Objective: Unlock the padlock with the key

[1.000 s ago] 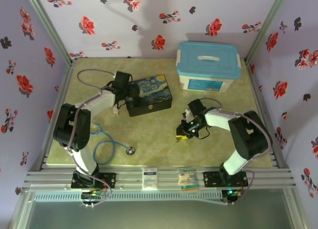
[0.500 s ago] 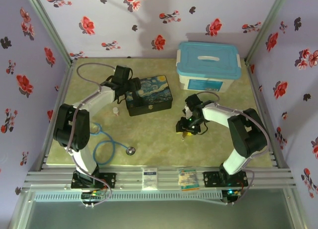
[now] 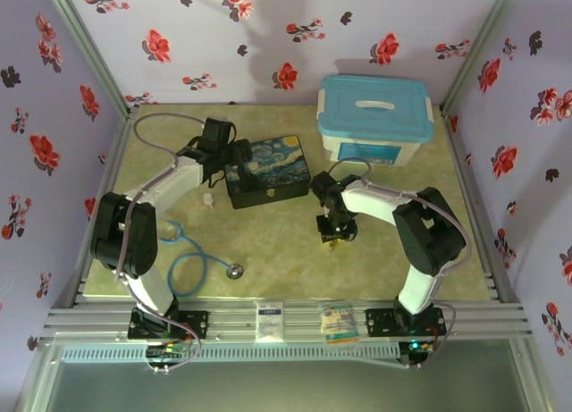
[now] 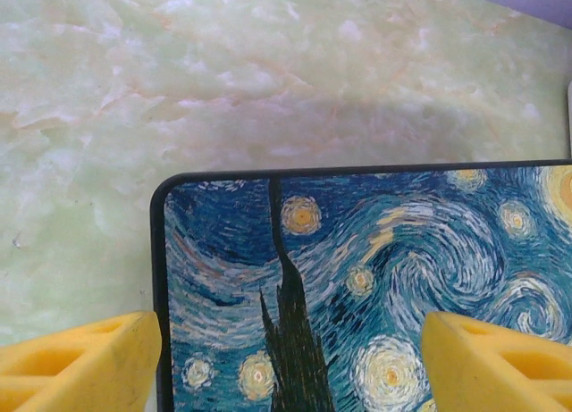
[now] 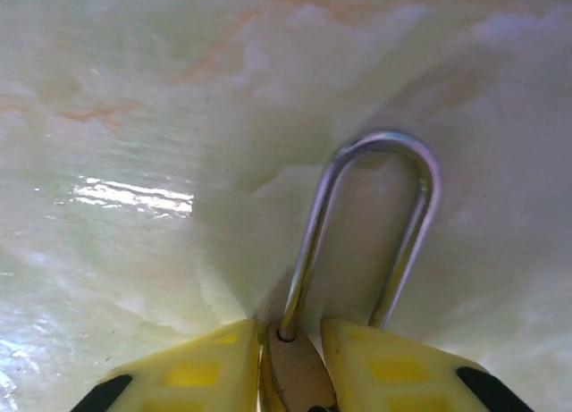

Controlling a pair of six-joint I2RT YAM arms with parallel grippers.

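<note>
Right gripper [image 5: 290,367] is down at the table [image 3: 277,242], centre-right, in front of the blue-lidded box [image 3: 375,117] and to the right of the tin [image 3: 268,172]. Its yellow fingers [image 5: 201,367] are clamped on the padlock [image 5: 307,260]: brass body squeezed between the two tips, both touching it. The silver shackle sticks out ahead of the fingers, lying flat or nearly flat on the marble-look surface, and its left leg runs into a hole in the body top. Can't tell whether the right leg is seated, since a finger covers its end. In the top view the right gripper [image 3: 334,231] points down at the table, arm bent back to its base. Left gripper [image 4: 290,358] hangs over the far-left corner of the tin [image 4: 384,269], claws wide apart and holding nothing. One finger [image 4: 80,363] sits above the tin's edge and the table, the other over the painted lid. Left arm reaches to the tin's left end in the top view. Small white cylinder [image 3: 208,199] on the table just left of the tin. Stethoscope [image 3: 234,271], silver disc and blue tube, near the left base.
</note>
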